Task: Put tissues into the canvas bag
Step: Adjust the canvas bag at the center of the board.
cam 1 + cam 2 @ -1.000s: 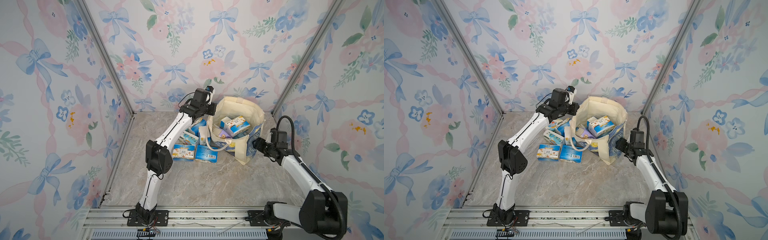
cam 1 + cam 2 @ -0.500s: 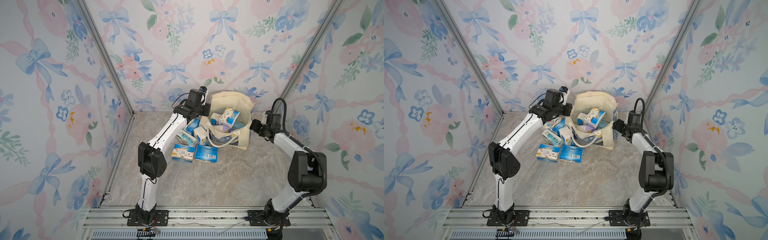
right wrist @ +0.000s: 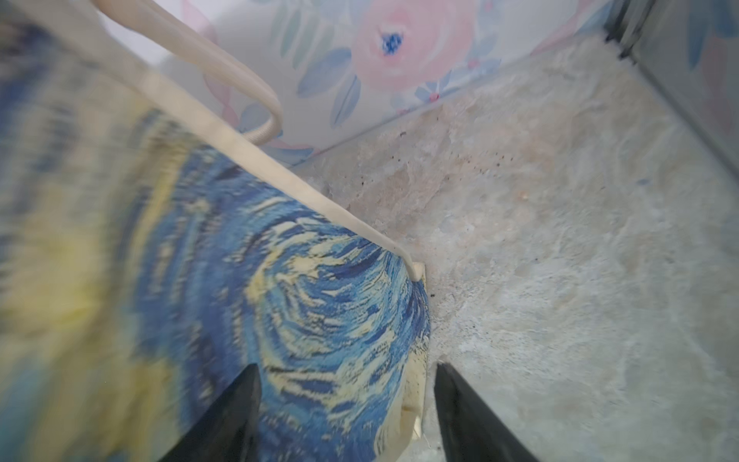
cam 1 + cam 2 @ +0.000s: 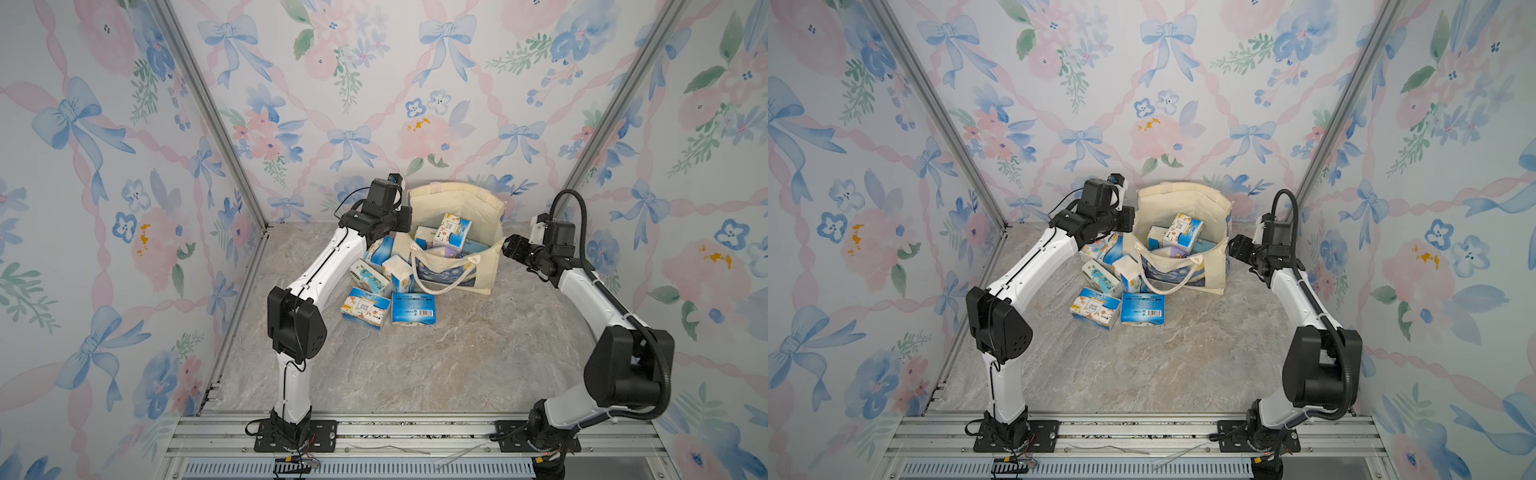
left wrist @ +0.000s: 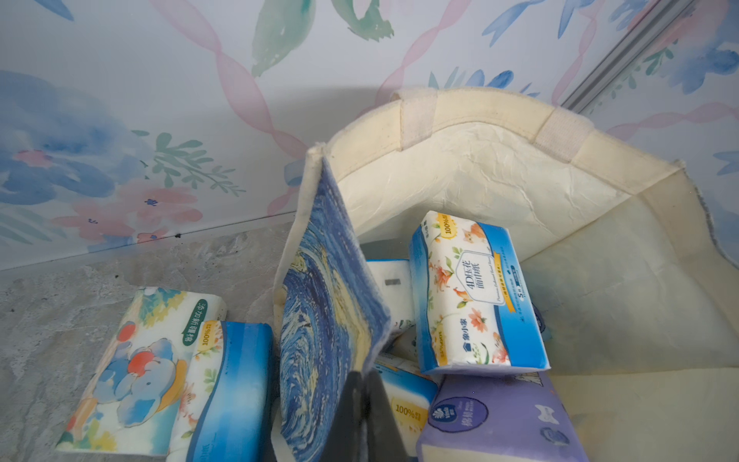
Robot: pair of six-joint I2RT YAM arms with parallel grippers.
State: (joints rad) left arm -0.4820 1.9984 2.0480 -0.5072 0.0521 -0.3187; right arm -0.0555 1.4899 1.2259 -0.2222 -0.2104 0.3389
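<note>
Straightened the canvas bag [image 4: 457,203] and nudged it rearward since a second ago. In both top views: open on the table [image 4: 415,365], tissues [image 4: 452,226] inside, more alongside. Left wrist view: left gripper [image 5: 362,376] clamped on the painted panel. Right wrist view: right gripper [image 3: 346,368] spread around the bag's corner.

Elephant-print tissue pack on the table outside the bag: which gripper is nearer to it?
Left. The left gripper is clamped on the canvas bag wall right beside the elephant-print pack; the right gripper, jaws open, is across the bag at its opposite side.
</note>
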